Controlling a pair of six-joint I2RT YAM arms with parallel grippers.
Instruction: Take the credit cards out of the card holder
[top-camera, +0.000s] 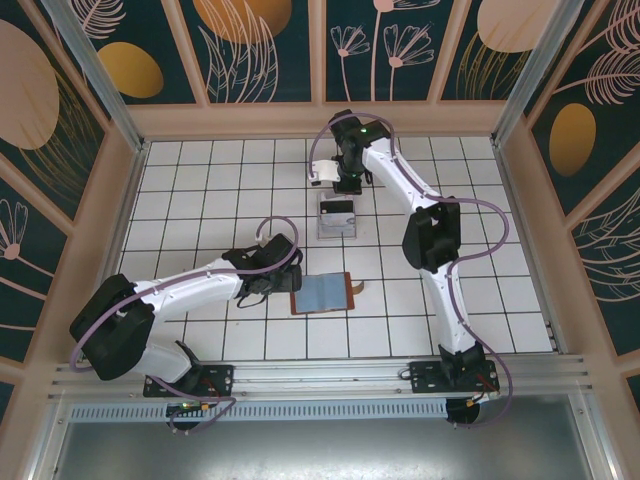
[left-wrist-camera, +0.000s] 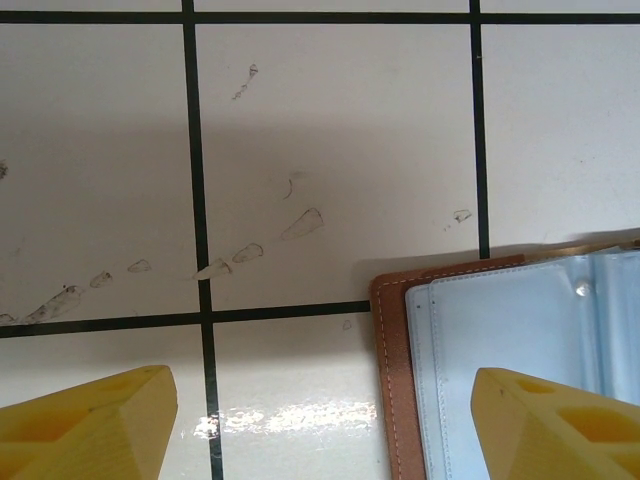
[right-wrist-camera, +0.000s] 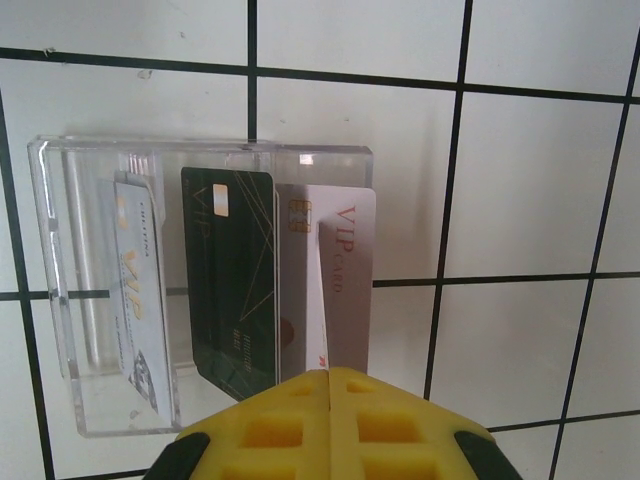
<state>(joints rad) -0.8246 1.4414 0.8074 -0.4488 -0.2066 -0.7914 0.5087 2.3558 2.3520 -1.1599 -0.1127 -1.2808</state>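
Credit cards (right-wrist-camera: 235, 280) in clear stand (right-wrist-camera: 62, 260), right gripper (right-wrist-camera: 328, 385) pressed together — left gripper (left-wrist-camera: 320, 385) spread at card holder (left-wrist-camera: 500, 320).

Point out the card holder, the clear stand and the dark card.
card holder (top-camera: 320, 293), top external view, grey-blue inner lining.
clear stand (right-wrist-camera: 50, 260), right wrist view, left wall.
dark card (right-wrist-camera: 235, 300), right wrist view, face centre.

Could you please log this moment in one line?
left tool open above open card holder | right tool shut at clear stand | credit cards in stand
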